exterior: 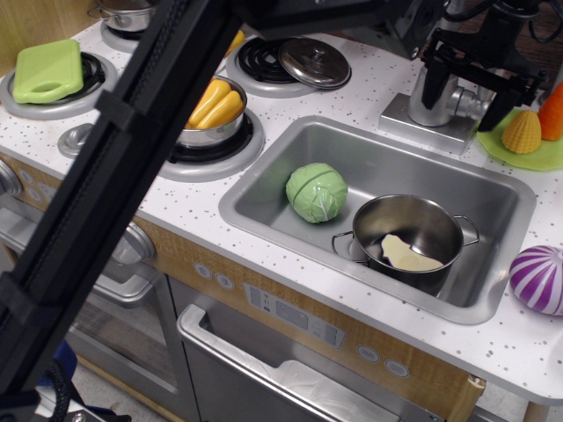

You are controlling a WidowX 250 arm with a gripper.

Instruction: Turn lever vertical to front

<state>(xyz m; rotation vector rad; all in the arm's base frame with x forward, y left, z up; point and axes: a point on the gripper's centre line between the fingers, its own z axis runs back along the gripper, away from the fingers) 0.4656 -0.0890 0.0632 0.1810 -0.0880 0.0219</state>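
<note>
Inspection at the back right corner of the table [369,83], behind the sink [264,189]. The faucet [437,98] stands on its square base plate [413,121] at the rear rim of the sink, placed so that water would fall into the basin. The lever [468,104] is only partly exposed: its round knuckle shows at the right of the faucet body, while the bar is hidden behind the black tool, so its present angle cannot be confirmed.

The tool [466,83] sits directly over the faucet, with one dark finger down the left of the body and another angled down on the right near the knuckle. This straddling position suits pushing or gripping the bar. The fingers appear set apart, yet whether they clasp the lever cannot be told.

Other items lie clear of the work: a cabbage [316,192] and a pot [410,234] in the sink, a corn cob [522,132] on a green plate [537,156] just right of the faucet. The plate is the nearest obstruction should the tool swing forward
</note>
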